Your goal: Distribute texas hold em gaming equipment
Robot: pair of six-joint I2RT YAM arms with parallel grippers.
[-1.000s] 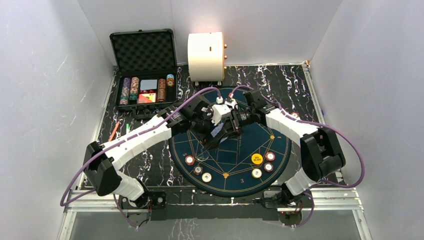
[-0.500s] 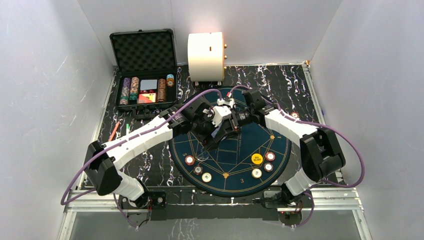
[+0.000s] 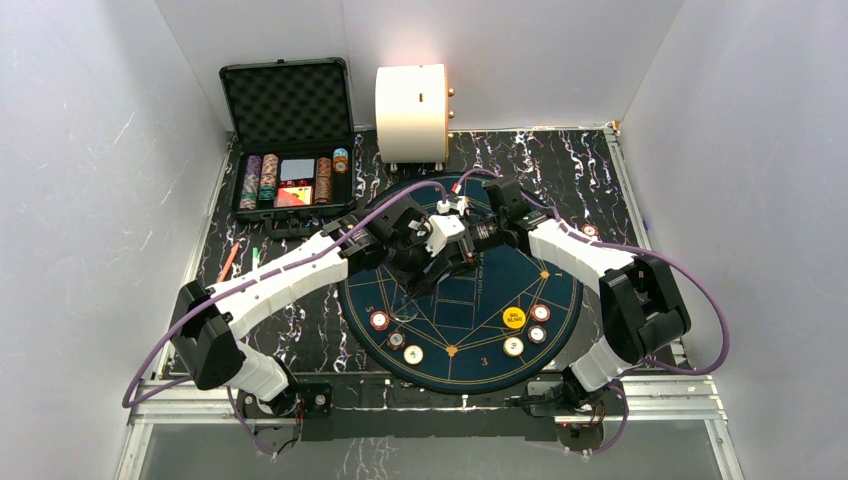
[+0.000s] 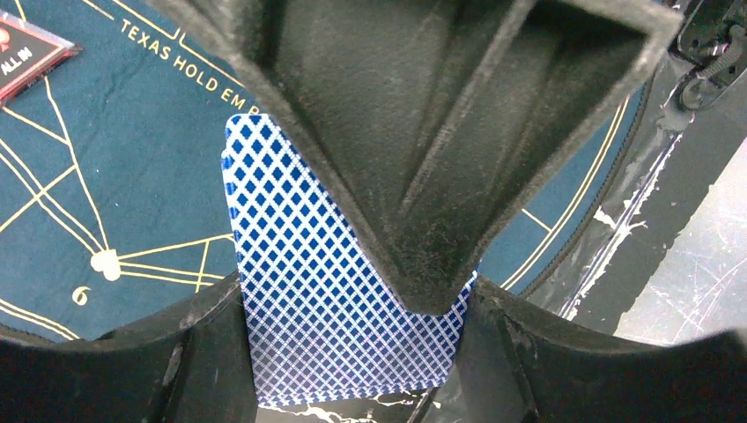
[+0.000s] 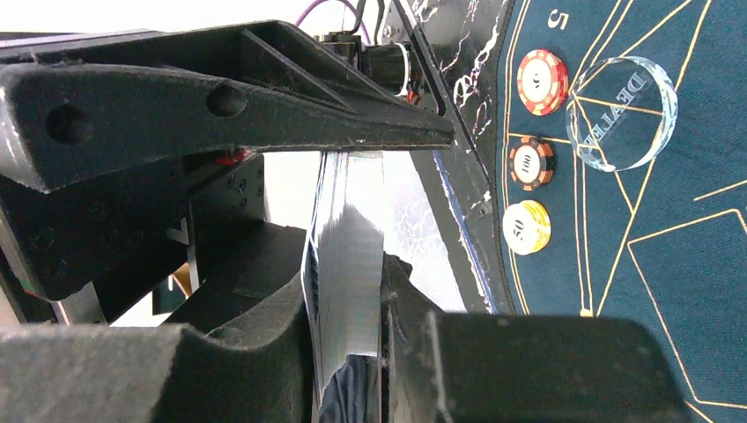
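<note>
Two robot arms reach from the table's near edge and meet over a round teal felt mat [image 3: 480, 300] at the middle of the tabletop. The left gripper [image 4: 414, 322] is clamped on a deck of blue-backed playing cards [image 4: 308, 264], held above the mat's far-left part. The right gripper [image 5: 432, 233] has its fingers closed on the deck's two faces, pinching it.

Likely risks:
- A low arm sweep could scatter the poker chips [image 3: 397, 338] and the clear dealer button [image 5: 621, 113] on the mat's near-left rim.
- The same sweep could shift the yellow button [image 3: 513, 318] and the chips at the mat's near right.
- The glossy deck is held between both grippers, and cards could slip or twist out.
- The two grippers are almost touching and could knock each other.

The tabletop [image 3: 600, 180] is black with white marbling and looks hard and slick. The felt probably grips better. A black case [image 3: 285, 100] stands open at the far-left corner, holding chip stacks. A large cream cylinder [image 3: 410, 100] stands at the far edge. White walls close in three sides.
</note>
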